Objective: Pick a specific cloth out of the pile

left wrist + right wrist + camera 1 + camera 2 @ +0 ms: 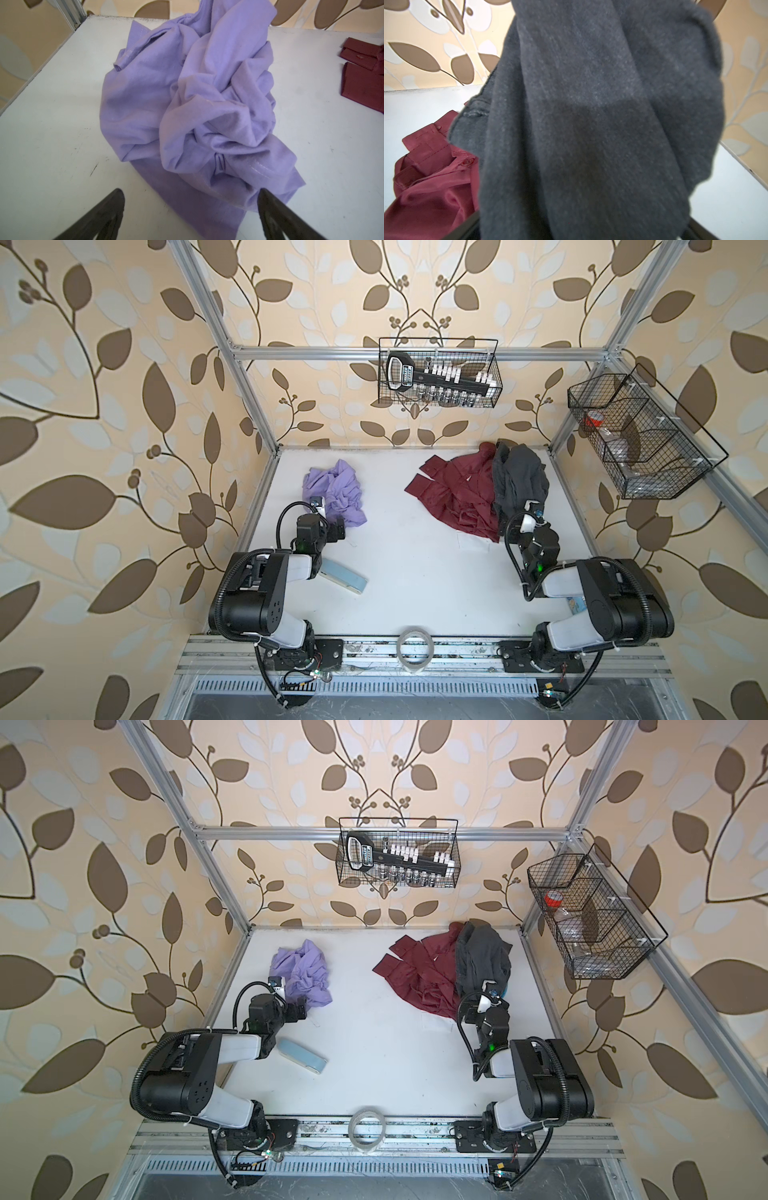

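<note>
The lavender cloth (336, 493) (303, 973) (187, 93) lies crumpled on the white table at the back left, apart from the pile (478, 497). The pile, at the back right, is a maroon garment (453, 489) (429, 176) with a dark grey garment (517, 477) (591, 104) heaped on its right side. My left gripper (336, 529) (190, 193) stands open at the cloth's near edge, and a flat corner of the cloth lies between its fingertips. My right gripper (583, 228) is open under the grey garment, which drapes between its fingers (467, 226) and hides their tips.
A light blue flat case (345, 578) lies by the left arm. A tape roll (415, 649) sits on the front rail. Wire baskets hang on the back wall (438, 373) and the right side (640, 435). Aluminium frame posts stand at the table's back corners.
</note>
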